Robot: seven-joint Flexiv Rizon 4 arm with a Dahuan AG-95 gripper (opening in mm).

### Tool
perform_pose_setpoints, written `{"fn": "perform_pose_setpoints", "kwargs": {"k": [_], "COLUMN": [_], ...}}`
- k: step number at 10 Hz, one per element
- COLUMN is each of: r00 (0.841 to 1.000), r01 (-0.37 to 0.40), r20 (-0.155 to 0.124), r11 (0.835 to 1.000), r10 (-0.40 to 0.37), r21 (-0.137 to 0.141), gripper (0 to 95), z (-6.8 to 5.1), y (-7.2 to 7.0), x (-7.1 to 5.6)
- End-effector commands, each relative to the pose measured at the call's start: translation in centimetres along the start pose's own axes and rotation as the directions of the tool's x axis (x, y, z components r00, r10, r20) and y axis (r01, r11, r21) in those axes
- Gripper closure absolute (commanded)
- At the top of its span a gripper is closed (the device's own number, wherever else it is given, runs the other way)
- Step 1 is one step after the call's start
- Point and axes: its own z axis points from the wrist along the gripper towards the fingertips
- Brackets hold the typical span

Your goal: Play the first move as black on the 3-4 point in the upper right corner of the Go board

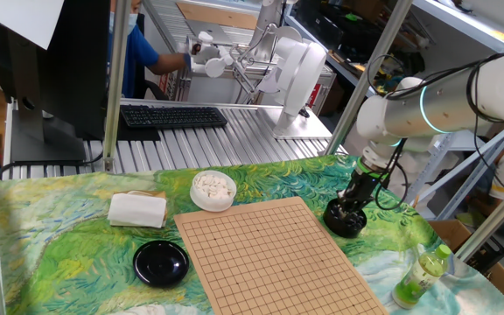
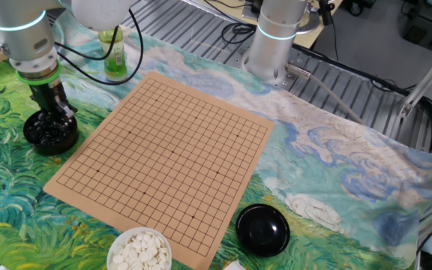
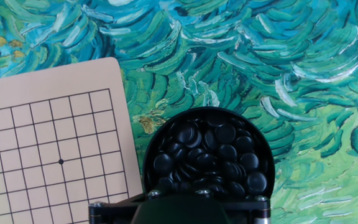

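Bench point(image 1: 77, 227): covered by a green and blue painted-pattern cloth that carries the board, bowls and lid.
Go board point(image 2: 167, 157): tan, gridded, flat on the cloth; no stones on any crossing in view.
Arm point(image 1: 449, 101): white, reaching down over the black bowl at the right of the board in one fixed view.
Black bowl point(image 3: 263, 146): round, dark, just beside one board corner, not touching it in the hand view.
Black stones point(image 3: 207, 155): glossy, lens-shaped, piled inside the black bowl.
White bowl point(image 2: 139, 251): holds white stones, at an adjacent side of the board to the black bowl.
Black lid point(image 2: 262, 229): lies on the cloth near the white bowl.
Gripper point(image 2: 51, 112): pointing down into the black bowl, fingers drawn together among the stones; whether a stone is pinched cannot be told.
3-4 point: empty crossing.
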Motion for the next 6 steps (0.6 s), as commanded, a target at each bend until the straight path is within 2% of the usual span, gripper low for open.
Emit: {"fn": "perform_pose_setpoints", "kwargs": {"k": [1, 6], "r00": [1.0, 1.0], "r01": [-0.002, -0.004], "r20": [0.0, 0.006], "r11": [1.0, 1.0], "r10": [0.002, 0.004], "r21": [0.0, -0.003], "gripper": [76.0, 76.0], "z": [-0.17, 0.4], "y": [0.03, -0.01], "x": [0.06, 0.09]}}
